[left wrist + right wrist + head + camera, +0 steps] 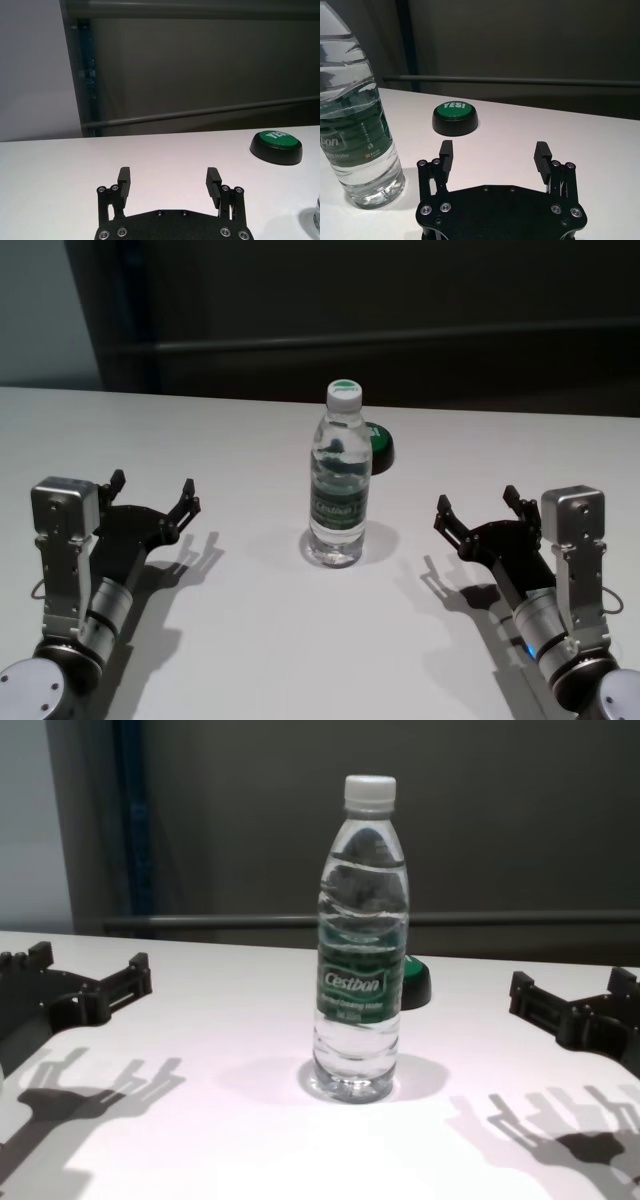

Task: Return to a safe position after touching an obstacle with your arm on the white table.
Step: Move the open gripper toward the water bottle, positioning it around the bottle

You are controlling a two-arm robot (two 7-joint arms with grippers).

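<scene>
From the head view, I see the tall clear plastic water bottle (pixel 340 480) upright mid-way across the smooth white table (pixel 250 640), the black left gripper (pixel 153 495) and right gripper (pixel 479 508) both released, well apart on either side; I judge the retreat nearly done, needing only a steady hold clear of it. My left wrist view shows spread ribbed fingers (pixel 124 181) over bare tabletop. My right wrist view adds a glossy green-topped black puck (pixel 455 118) behind. Chest view: white screw cap (pixel 370 789), dark green label (pixel 353 982), nothing touching
</scene>
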